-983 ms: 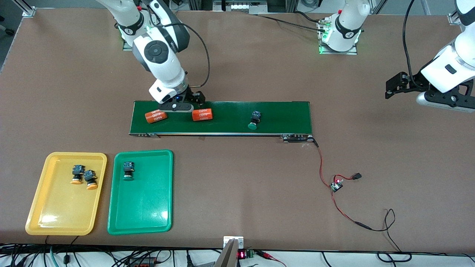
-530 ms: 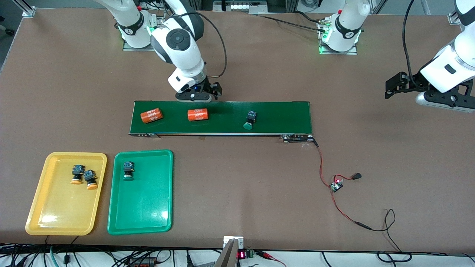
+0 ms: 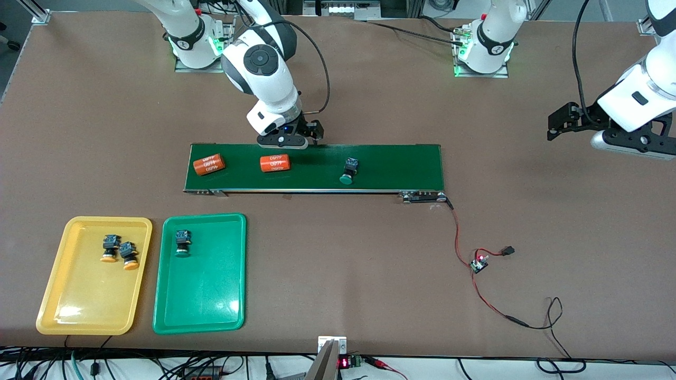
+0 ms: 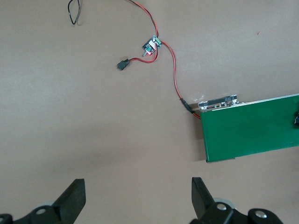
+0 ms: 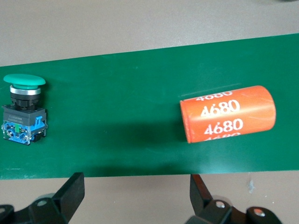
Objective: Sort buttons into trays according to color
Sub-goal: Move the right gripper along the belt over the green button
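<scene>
The right gripper, its fingers spread and empty, hung over the edge of the conveyor belt on the side of the robots' bases, one green-capped button lying on the belt nearer the left arm's end. Two orange cylinders marked "4680" lay on the same belt, toward the right arm's end. In the yellow tray lay two orange-capped buttons side by side; the green tray held one green-capped button. The last sort appeared to be in hand: the next move called for bringing the spread fingers over the belt's button, closing on its body, and skirting the nearby cylinder. The left gripper, also spread and empty, waited over bare bench.
</scene>
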Controlling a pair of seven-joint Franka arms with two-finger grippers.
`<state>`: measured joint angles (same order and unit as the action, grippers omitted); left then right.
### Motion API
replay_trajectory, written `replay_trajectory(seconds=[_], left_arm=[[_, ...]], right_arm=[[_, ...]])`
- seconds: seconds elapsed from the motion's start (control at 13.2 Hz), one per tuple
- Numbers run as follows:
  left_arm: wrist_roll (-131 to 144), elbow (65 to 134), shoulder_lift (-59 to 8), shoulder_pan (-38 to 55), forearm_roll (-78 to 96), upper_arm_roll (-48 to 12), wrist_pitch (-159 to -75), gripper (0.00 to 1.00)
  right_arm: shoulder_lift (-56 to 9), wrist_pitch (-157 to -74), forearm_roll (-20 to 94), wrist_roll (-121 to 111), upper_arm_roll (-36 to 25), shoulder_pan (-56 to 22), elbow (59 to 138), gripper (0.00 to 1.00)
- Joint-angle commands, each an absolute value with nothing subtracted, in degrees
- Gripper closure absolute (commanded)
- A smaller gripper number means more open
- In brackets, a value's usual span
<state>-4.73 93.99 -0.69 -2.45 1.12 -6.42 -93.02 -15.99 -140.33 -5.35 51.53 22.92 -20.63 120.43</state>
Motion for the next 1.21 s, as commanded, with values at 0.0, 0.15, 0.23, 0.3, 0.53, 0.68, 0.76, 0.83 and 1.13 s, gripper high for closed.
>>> replay_trajectory(seconds=[0.0,0.15,0.23,0.3,0.53,0.68,0.76,0.83,1.13], left_arm=[[-4.13,92.90,-0.62,-2.46,1.05,-6.68,-91.67,0.00],[-4.22,92.90,-0.70,-2.46,1.05,-6.68,-91.67,0.00],[-4.22,92.90,-0.62,-2.46,1.05,-6.68,-91.67,0.00],[-4.13,92.90,-0.62,-2.46,1.05,-6.68,-91.67,0.00],[-4.22,92.90,-0.62,-2.46,1.05,-6.68,-91.67,0.00],[-4.22,92.90,-0.62,-2.46,1.05,-6.68,-91.67,0.00],[-4.22,92.90,-0.70,-2.46,1.05,-6.68,-91.67,0.00],[-4.22,92.90,-0.70,-2.46,1.05,-6.68,-91.67,0.00],[-4.22,92.90,-0.70,-2.46,1.05,-6.68,-91.67,0.00]], right_arm=[[-17.66,-140.27,-6.77,54.92,22.94,-20.92,117.96,0.00],[-19.15,-140.27,-6.77,55.98,22.94,-21.00,116.38,0.00],[-19.51,-140.27,-6.77,55.99,22.94,-21.01,115.76,0.00],[-20.29,-140.27,-6.85,55.99,22.94,-21.01,115.23,0.00],[-20.57,-140.27,-8.52,55.90,22.76,-20.30,115.05,0.00],[-20.91,-140.10,-8.79,55.90,22.41,-20.48,115.14,0.00],[-21.44,-140.10,-9.05,55.90,22.33,-20.39,115.14,0.00],[-21.79,-140.10,-10.10,55.90,22.32,-20.39,115.22,0.00],[-22.24,-139.92,-10.46,55.99,22.32,-20.22,115.31,0.00]])
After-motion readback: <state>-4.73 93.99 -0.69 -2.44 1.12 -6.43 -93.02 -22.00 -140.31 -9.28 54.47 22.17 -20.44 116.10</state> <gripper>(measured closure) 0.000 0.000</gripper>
